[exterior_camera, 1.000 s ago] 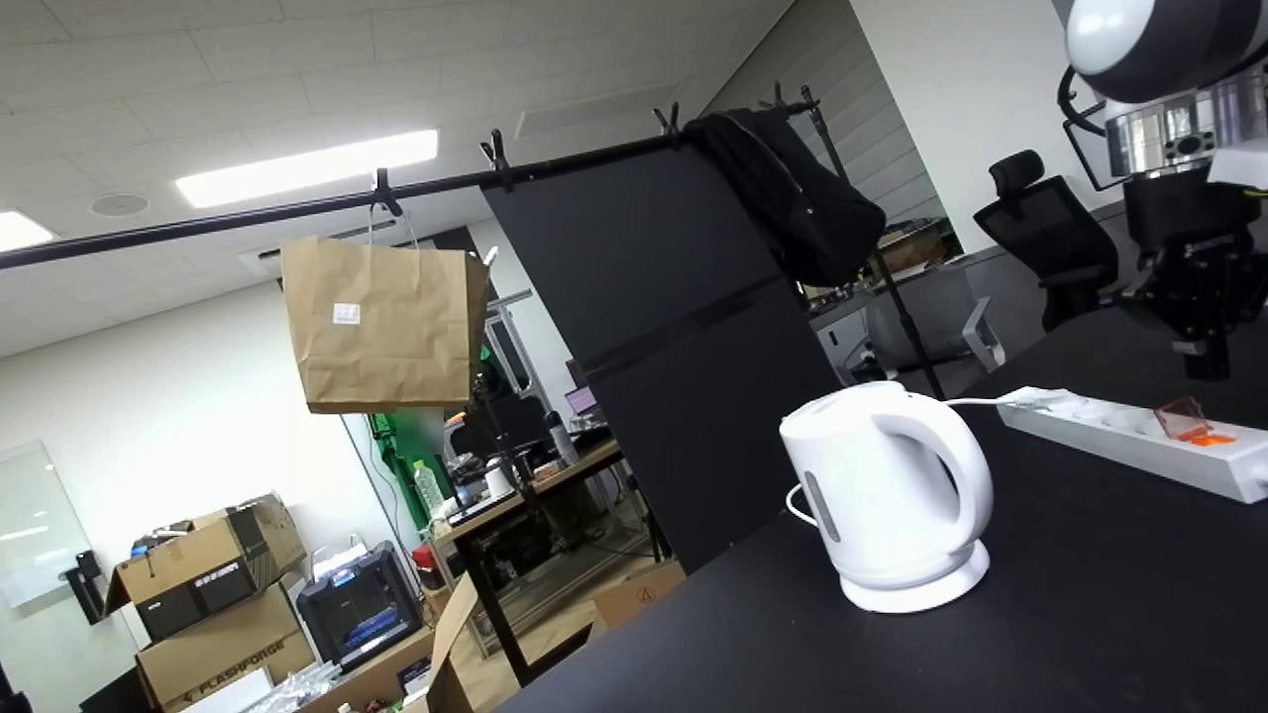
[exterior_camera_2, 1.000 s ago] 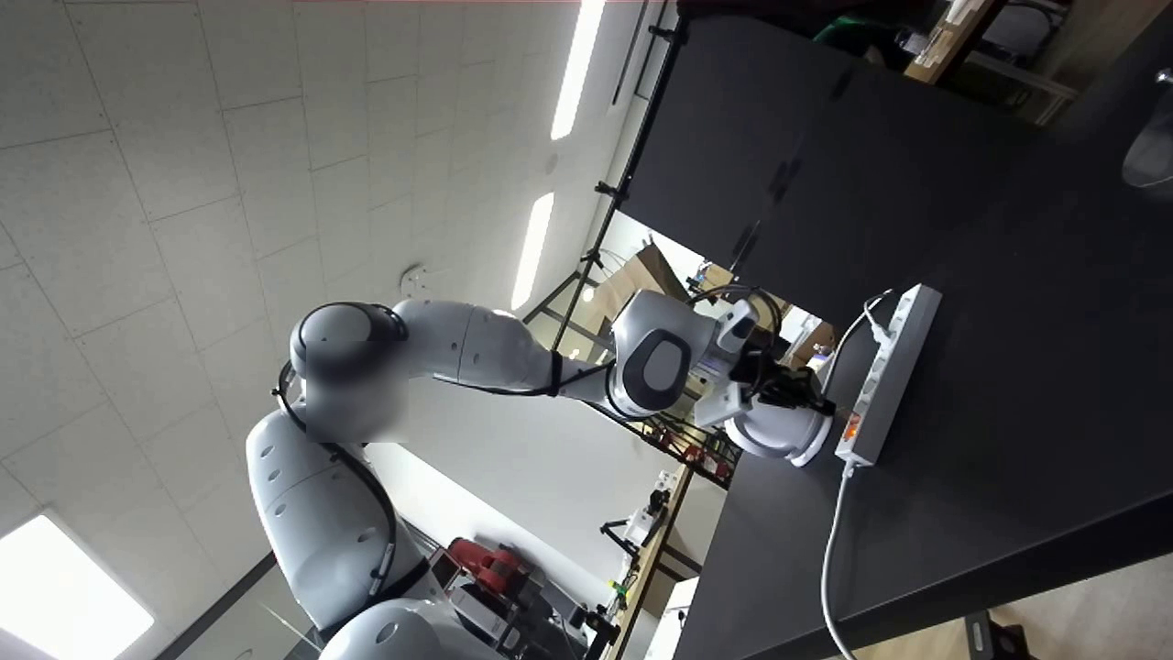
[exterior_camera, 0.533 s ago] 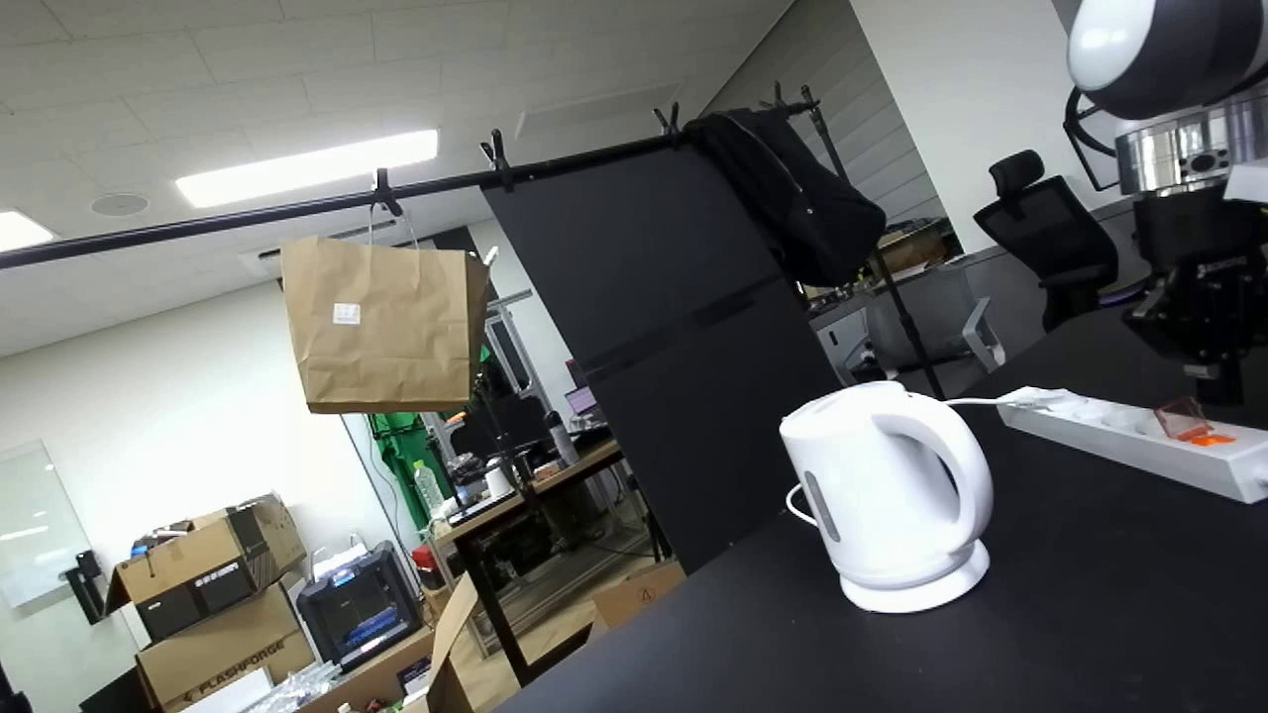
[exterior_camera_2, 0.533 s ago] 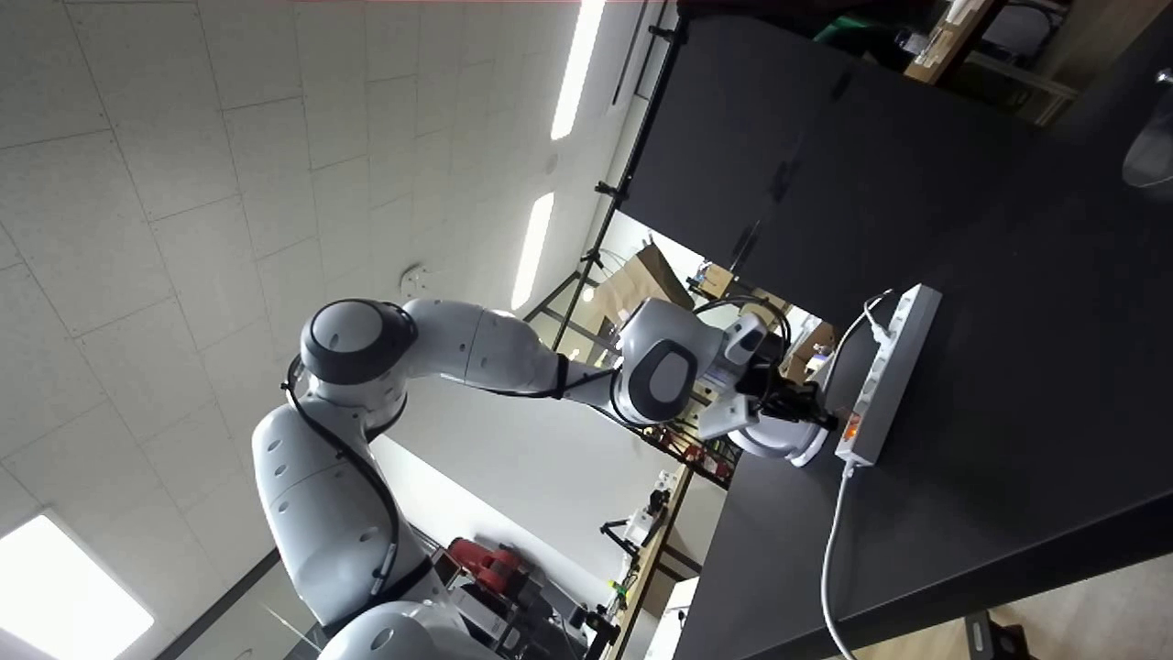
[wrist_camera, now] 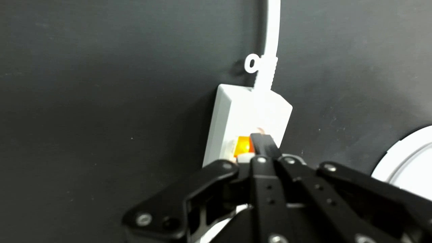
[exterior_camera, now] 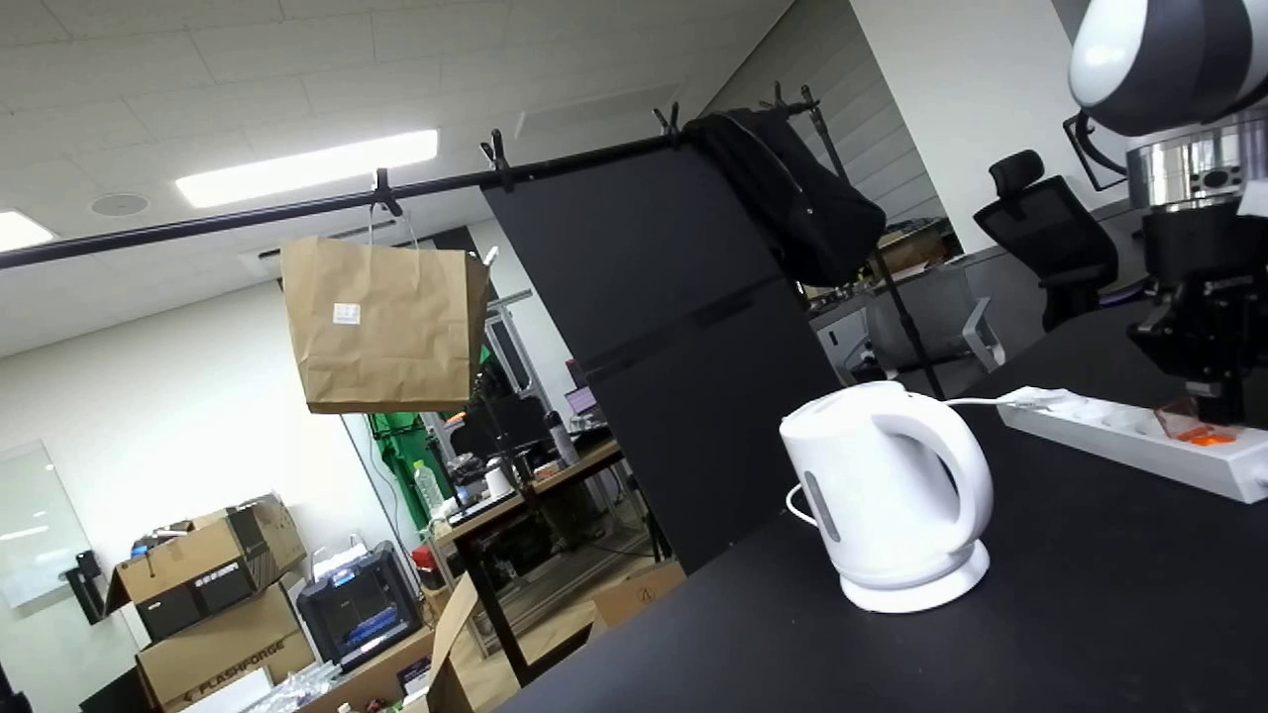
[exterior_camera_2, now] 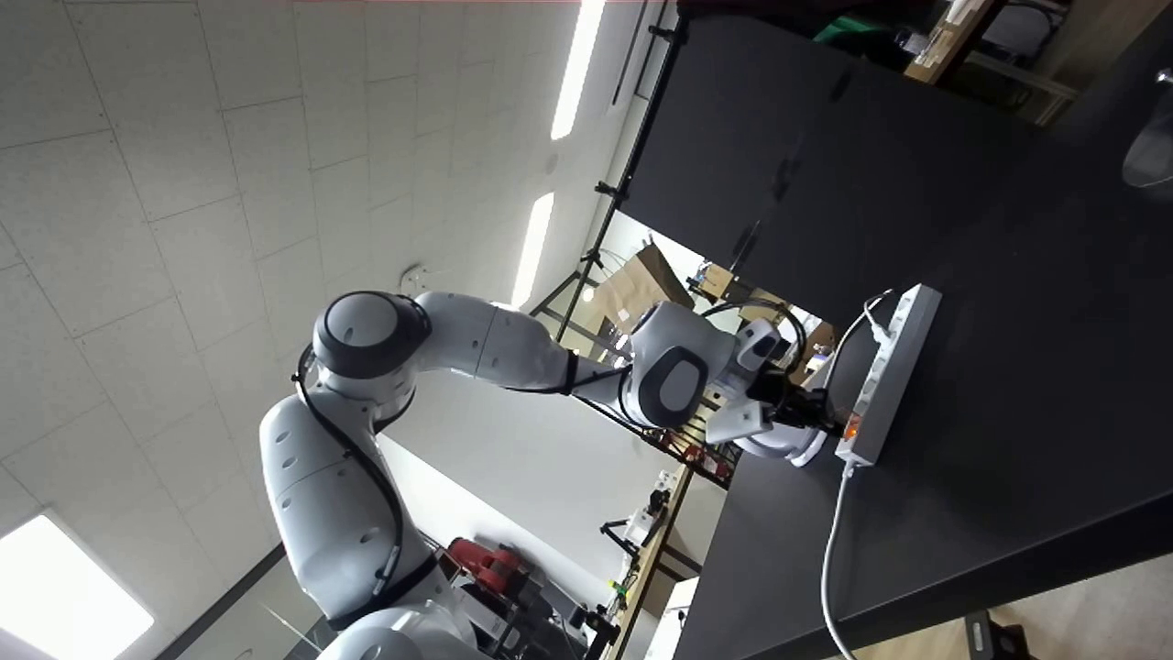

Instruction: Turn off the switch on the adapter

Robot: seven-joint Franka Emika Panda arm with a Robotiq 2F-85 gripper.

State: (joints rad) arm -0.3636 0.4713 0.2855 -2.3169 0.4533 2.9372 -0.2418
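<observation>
The adapter, a long white power strip (exterior_camera: 1139, 448), lies on the black table; it also shows in an exterior view (exterior_camera_2: 887, 390) and the wrist view (wrist_camera: 251, 111). Its orange switch (wrist_camera: 243, 145) glows near the cord end and also shows in both exterior views (exterior_camera: 1211, 438) (exterior_camera_2: 852, 427). A clear reddish flip cover (exterior_camera: 1175, 420) stands raised beside it. My gripper (wrist_camera: 265, 143) is shut and empty, fingertips together, pointing down at the switch and hiding its right part in the wrist view. It shows in both exterior views (exterior_camera: 1216, 404) (exterior_camera_2: 838, 426). I cannot tell whether the tips touch the switch.
A white kettle (exterior_camera: 882, 495) stands near the strip, partly behind my gripper in an exterior view (exterior_camera_2: 779, 442). A white plug (exterior_camera_2: 882, 334) sits in the strip's far end. The strip's power cord (wrist_camera: 272, 30) runs off over the table edge.
My shut gripper has moved down toward the strip, its tips going from above it to right at the orange switch. The strip, cover and kettle have not moved.
</observation>
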